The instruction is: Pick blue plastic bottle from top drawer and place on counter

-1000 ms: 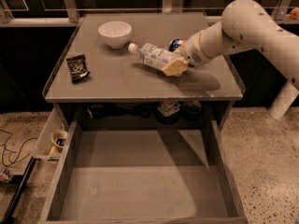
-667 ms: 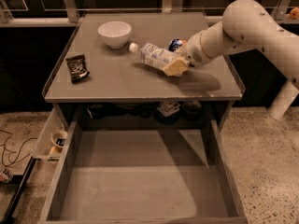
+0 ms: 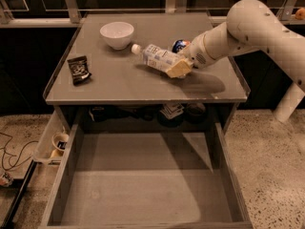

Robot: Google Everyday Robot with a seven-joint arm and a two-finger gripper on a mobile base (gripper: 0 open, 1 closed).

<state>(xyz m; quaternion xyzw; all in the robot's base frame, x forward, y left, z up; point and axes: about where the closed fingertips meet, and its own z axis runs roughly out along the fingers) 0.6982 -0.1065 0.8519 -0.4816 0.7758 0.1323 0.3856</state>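
The blue plastic bottle (image 3: 155, 57), clear with a white cap and a white-and-blue label, lies tilted over the counter (image 3: 124, 82), cap pointing left toward a bowl. My gripper (image 3: 178, 68) is opening at the bottle's base end, its pale fingers (image 3: 176, 70) still around it, just above the counter surface. The white arm reaches in from the right. The top drawer (image 3: 143, 185) is pulled open below the counter, and its grey bottom shows nothing in it.
A white bowl (image 3: 116, 34) stands at the counter's back left. A dark snack packet (image 3: 79, 69) lies at the left edge. A blue soda can (image 3: 179, 45) sits behind the gripper. A small whitish side tray (image 3: 52, 144) with a cup hangs left of the drawer.
The bottle and gripper have stayed in nearly the same spot over the counter; the gripper has begun to open.
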